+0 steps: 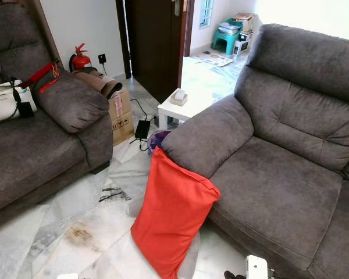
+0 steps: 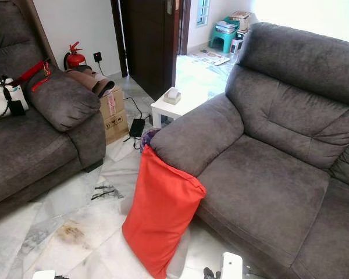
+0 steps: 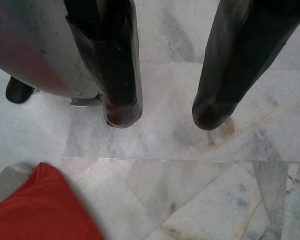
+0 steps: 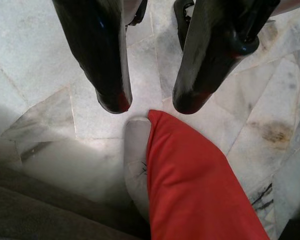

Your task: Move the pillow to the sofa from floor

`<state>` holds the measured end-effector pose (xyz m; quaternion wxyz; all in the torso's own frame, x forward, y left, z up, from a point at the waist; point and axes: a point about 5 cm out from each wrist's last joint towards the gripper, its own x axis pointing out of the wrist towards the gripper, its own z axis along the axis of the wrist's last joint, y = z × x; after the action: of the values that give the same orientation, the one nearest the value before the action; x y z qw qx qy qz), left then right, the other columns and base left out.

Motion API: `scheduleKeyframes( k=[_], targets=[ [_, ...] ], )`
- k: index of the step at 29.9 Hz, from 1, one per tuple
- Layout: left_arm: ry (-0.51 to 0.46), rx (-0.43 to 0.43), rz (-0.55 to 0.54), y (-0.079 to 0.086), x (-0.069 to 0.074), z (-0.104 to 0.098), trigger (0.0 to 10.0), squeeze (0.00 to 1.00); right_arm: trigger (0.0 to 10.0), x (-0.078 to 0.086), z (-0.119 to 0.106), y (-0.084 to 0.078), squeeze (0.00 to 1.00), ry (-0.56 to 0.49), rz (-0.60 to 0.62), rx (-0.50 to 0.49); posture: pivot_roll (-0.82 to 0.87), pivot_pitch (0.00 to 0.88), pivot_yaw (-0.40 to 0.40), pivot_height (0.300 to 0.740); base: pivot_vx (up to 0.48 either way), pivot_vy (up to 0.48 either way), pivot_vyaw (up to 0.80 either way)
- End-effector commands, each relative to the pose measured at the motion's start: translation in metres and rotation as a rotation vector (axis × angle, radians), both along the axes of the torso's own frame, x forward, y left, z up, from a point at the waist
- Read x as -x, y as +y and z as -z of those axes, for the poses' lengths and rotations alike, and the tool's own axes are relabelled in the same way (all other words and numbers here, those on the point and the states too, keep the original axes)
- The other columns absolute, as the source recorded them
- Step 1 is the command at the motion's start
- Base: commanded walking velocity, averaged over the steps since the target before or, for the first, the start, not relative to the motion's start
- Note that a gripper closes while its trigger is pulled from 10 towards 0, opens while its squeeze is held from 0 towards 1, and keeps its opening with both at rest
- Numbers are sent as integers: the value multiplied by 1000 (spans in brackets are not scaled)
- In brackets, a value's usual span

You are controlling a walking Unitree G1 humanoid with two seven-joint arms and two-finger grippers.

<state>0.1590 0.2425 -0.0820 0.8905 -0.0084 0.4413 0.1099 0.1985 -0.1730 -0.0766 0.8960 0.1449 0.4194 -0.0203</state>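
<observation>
Sitting at far left was a grey couch w/ a fire extinguisher behind its arm and a cardboard box beside it. Centre: the red pillow stood on the marble floor, leaning against the sofa at right. Left gripper hung open over bare floor near a pillow corner; right gripper was open too, just above the pillow's corner, holding nothing.
</observation>
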Motion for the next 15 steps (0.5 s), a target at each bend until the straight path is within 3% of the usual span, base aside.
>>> scheduleKeyframes(
  k=[1,11,15],
  targets=[
    [32,1,18,-1,5,3,10000,0,10000,2,1,-2,0,7,18,-4,142,46,-28,740,0,0,0],
    [8,-17,52,-1,2,1,10000,0,10000,0,0,-1,0,-8,26,-11,142,50,-26,740,0,0,0],
    [-56,-44,67,0,-3,-4,10000,0,10000,-12,-8,1,0,-69,-2,-11,134,70,-29,740,0,0,0]
  ],
)
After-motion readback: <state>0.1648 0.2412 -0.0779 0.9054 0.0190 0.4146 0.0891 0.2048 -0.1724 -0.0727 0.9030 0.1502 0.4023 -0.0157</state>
